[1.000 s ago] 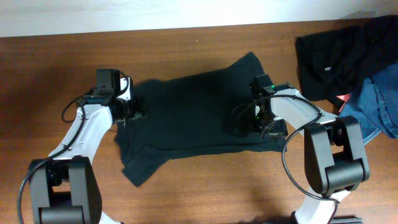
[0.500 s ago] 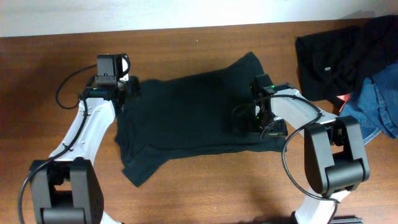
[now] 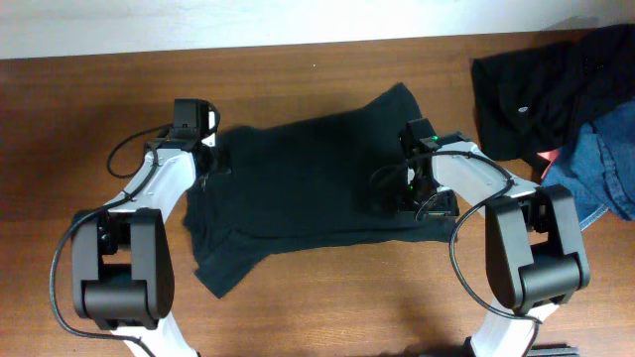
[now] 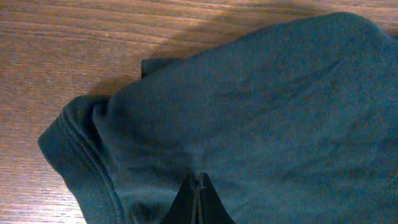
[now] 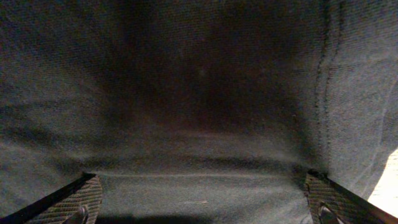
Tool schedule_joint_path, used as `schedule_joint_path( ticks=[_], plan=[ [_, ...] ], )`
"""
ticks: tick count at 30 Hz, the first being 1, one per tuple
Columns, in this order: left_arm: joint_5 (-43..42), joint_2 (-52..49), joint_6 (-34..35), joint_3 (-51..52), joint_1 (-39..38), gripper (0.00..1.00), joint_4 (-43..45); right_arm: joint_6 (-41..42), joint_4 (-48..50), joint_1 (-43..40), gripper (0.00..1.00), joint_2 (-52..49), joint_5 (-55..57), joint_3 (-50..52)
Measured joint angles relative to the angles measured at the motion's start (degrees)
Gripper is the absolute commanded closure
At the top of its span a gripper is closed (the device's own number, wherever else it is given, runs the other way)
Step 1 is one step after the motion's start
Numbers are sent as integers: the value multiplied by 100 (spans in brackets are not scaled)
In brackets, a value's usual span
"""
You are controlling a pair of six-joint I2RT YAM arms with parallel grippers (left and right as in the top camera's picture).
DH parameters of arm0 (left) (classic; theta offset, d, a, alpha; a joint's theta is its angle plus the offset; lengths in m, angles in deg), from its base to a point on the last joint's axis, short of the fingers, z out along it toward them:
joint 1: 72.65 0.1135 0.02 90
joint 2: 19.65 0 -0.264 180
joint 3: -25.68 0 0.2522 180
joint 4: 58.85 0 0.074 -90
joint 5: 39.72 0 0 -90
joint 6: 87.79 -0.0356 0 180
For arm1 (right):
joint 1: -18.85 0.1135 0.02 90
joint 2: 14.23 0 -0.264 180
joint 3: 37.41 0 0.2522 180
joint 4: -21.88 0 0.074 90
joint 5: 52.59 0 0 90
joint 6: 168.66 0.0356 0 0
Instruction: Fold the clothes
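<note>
- Black T-shirt (image 3: 298, 178) spread flat mid-table; left gripper (image 4: 199, 186) pressed together, pinching its fabric near the sleeve hem.
- Right gripper (image 5: 205, 208) spread wide on the opposite side; a matching pinch is advised before lifting.
- Wooden table (image 3: 327, 297) beneath.
- Dark garment (image 3: 536, 89) and denim (image 3: 605, 169) heaped far right; pale wall (image 3: 198, 25) behind.

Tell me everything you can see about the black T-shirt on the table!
The black T-shirt is soft, thin-looking fabric, lying mostly flat and a bit wrinkled in the middle of the wooden table. One sleeve pokes toward the far edge, and a stitched hem shows at its left. The left gripper is shut, seemingly pinching its left edge. The right gripper rests open on its right part. No logo shows.
</note>
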Motion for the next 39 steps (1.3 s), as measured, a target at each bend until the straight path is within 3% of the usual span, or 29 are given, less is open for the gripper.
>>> schedule_joint_path(
  ticks=[13, 25, 39],
  plan=[
    [553, -417, 2, -24, -9, 100, 245, 0, 2, 0, 1, 2, 2, 4],
    [706, -555, -17, -24, -7, 99, 1091, 2, 2, 0, 1, 2, 2, 4],
    [769, -793, -925, -24, -4, 99, 1880, 0, 2, 0, 1, 2, 2, 4]
  ],
)
